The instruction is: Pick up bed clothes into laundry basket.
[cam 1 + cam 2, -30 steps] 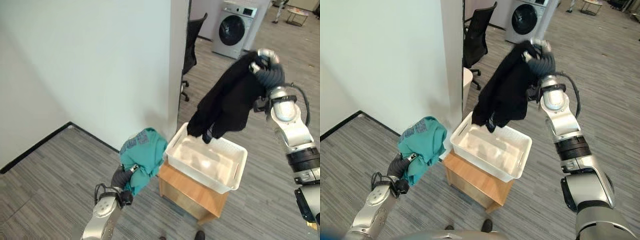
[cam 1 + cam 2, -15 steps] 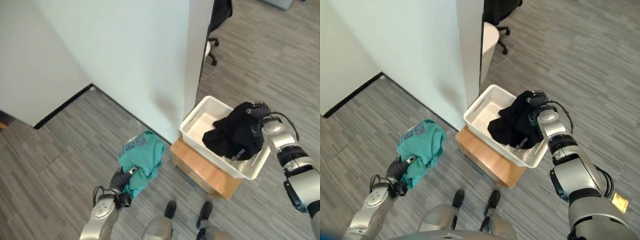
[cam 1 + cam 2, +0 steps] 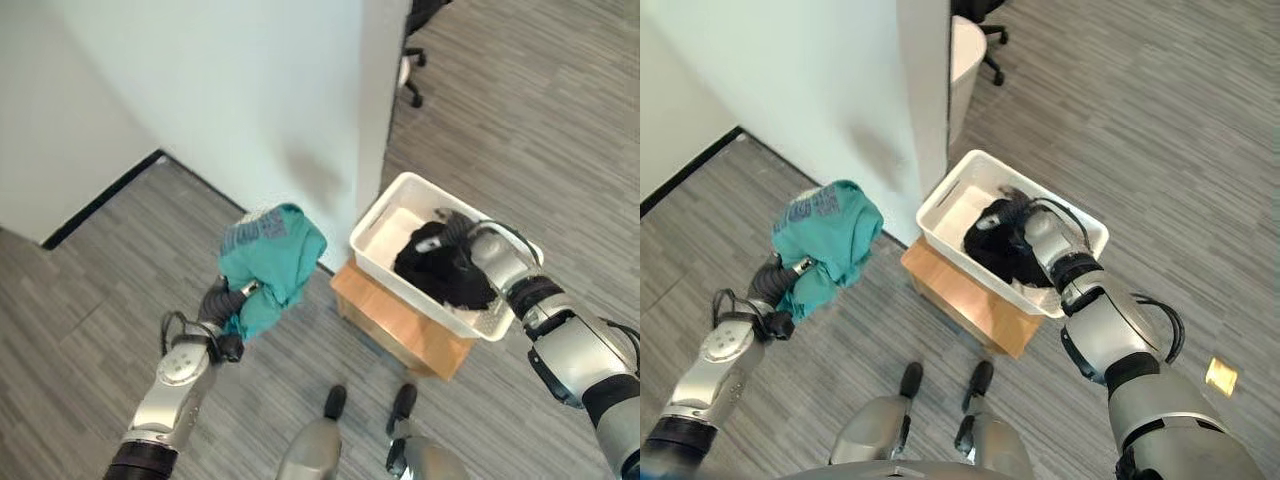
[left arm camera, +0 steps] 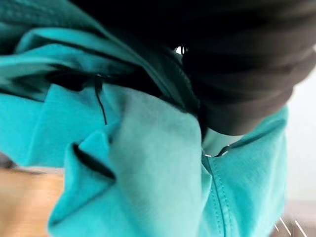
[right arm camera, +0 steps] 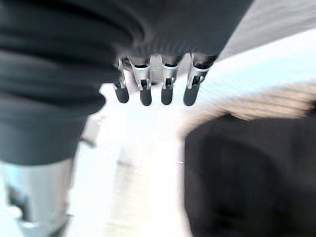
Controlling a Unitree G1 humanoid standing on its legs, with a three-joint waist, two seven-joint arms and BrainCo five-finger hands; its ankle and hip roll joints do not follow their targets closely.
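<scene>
- The right hand [image 5: 155, 86] is inside the white laundry basket [image 3: 385, 215], its silver, dark-tipped fingers [image 5: 167, 89] straight and side by side, holding nothing; the black garment [image 3: 442, 268] lies just beside them.
- The left hand [image 3: 222, 303] is raised beside the basket, over the floor [image 3: 90, 300]. A teal garment [image 3: 265, 260] is draped over it and hides its fingers, so I cannot tell how far they are closed.
- The black garment is a crumpled, soft heap with no clear long axis, lying in the half of the basket towards its right-hand corner, against the slotted wall there.
- The teal garment is a bunched knit with stitched seams, with grey print on its upper fold; most of it sits above the hand, long axis roughly vertical.
- The basket is a rectangular, rigid plastic tub with a rolled rim, set cornerwise on a small wooden table [image 3: 385, 315] with flat sides.
- The table stands on grey wood-grain plank flooring, close to the corner of a pale wall [image 3: 230, 90].
</scene>
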